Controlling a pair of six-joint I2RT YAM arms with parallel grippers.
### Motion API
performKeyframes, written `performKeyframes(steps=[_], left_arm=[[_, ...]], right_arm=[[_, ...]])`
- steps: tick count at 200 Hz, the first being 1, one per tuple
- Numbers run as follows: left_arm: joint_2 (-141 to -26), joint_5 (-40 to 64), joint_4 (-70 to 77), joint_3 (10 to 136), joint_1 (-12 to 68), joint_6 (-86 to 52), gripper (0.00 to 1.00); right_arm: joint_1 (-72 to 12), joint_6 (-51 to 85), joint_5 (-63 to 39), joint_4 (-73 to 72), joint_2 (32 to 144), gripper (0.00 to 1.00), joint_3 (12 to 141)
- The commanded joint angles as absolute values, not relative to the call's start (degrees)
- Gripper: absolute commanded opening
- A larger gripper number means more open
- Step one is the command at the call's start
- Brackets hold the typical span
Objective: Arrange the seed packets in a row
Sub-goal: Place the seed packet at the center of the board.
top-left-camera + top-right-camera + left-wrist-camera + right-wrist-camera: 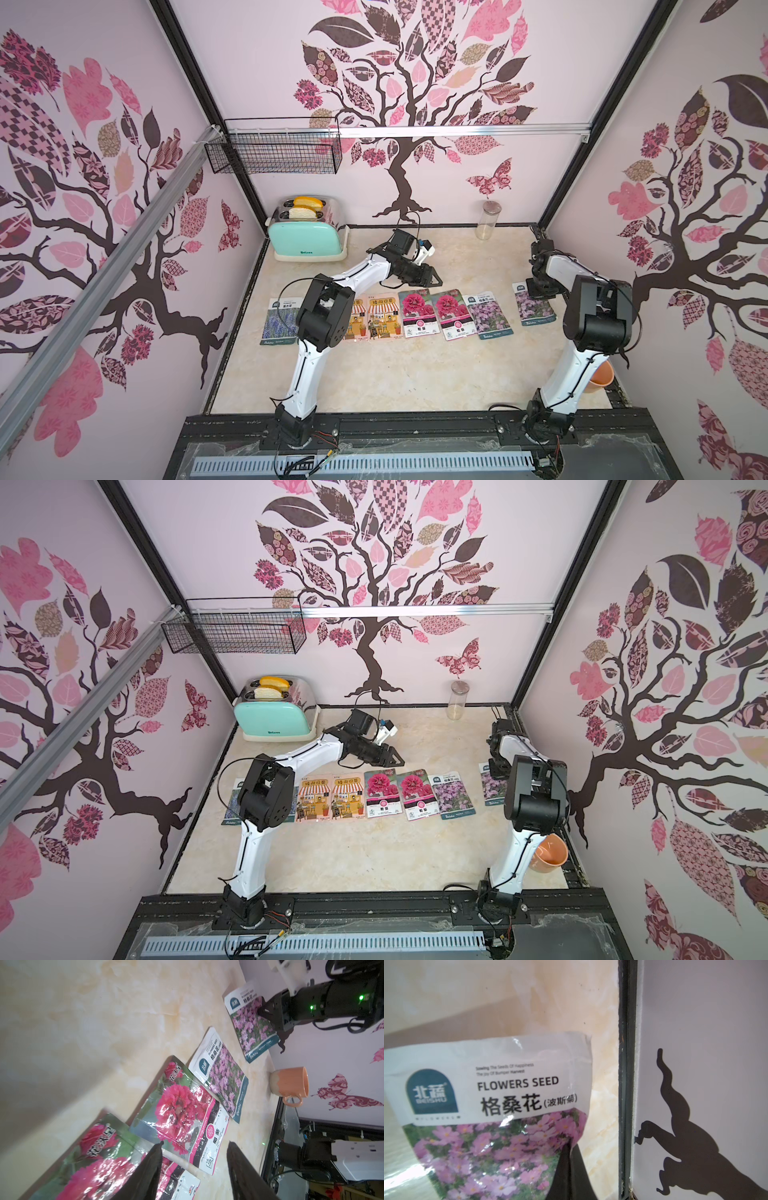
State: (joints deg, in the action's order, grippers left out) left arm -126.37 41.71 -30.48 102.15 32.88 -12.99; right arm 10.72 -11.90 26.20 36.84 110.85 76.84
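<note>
Lilac seed packet (pixel 488 1118) reads "FLOWERS SEED", "BEISHU".

toaster (pixel 305 239), jar (pixel 488 220), basket (pixel 274 149) (orange mug (pixel 550 854))

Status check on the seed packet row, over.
Left gripper open, empty, by the magenta packets. Right gripper shut on the end lilac packet, apart from the other lilac packet. Nothing in the gap between.
</note>
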Motion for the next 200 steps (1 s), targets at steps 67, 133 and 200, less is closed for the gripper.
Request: performKeyframes(steps=[67, 133, 200], left_arm=[[-129.7, 40.4, -36.8, 110.8, 42.3, -10.7, 0.51], [-137.9, 41.3, -39.1, 121.1, 43.6, -11.6, 0.5], [-137.1, 40.8, -37.6, 120.5, 44.1, -12.2, 0.49]], right_arm=[[4.8, -13.7, 29.3, 34.7, 111.1, 0.1, 73.7], [4.6, -13.8, 30.2, 35.6, 109.8, 0.4, 73.5], [3.2, -11.5, 27.9, 35.3, 105.1, 0.43, 74.5]])
